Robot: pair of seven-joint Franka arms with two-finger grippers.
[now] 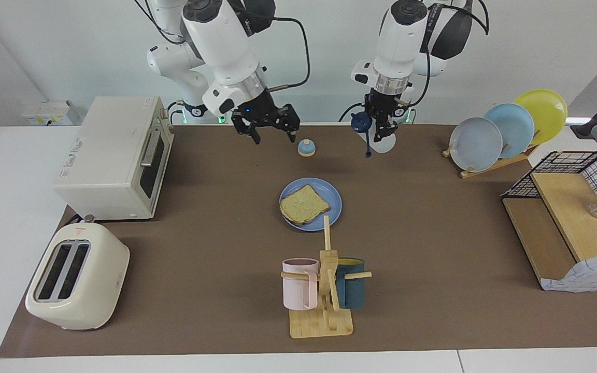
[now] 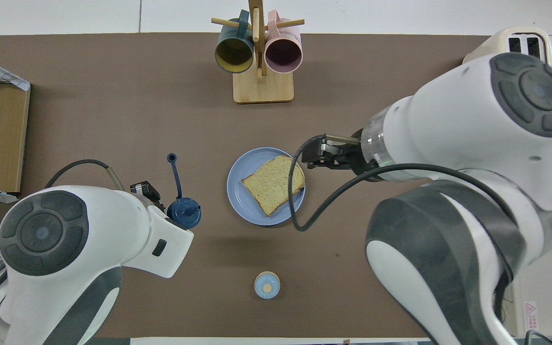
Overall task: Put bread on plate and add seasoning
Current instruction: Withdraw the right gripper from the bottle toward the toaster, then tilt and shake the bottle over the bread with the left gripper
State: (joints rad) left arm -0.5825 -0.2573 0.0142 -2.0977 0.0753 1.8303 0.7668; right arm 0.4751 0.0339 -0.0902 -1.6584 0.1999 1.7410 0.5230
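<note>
The bread (image 1: 303, 204) lies flat on the blue plate (image 1: 333, 201) at the middle of the mat; from above the bread (image 2: 274, 184) and plate (image 2: 238, 199) show uncovered. My left gripper (image 1: 380, 132) is raised over the mat's edge nearest the robots, shut on the seasoning (image 1: 387, 146), a whitish bottle tilted with its navy cap (image 2: 184, 213) toward the plate. The cap's lid hangs loose on its strap (image 2: 175, 172). My right gripper (image 1: 272, 135) hovers open and holds nothing, near the plate, toward the toaster oven.
The toaster oven (image 1: 114, 155) and toaster (image 1: 78, 277) stand at the right arm's end. The mug rack (image 1: 324, 290) stands farther from the robots than the plate. A plate rack (image 1: 506, 129) and wire shelf (image 1: 568, 228) stand at the left arm's end.
</note>
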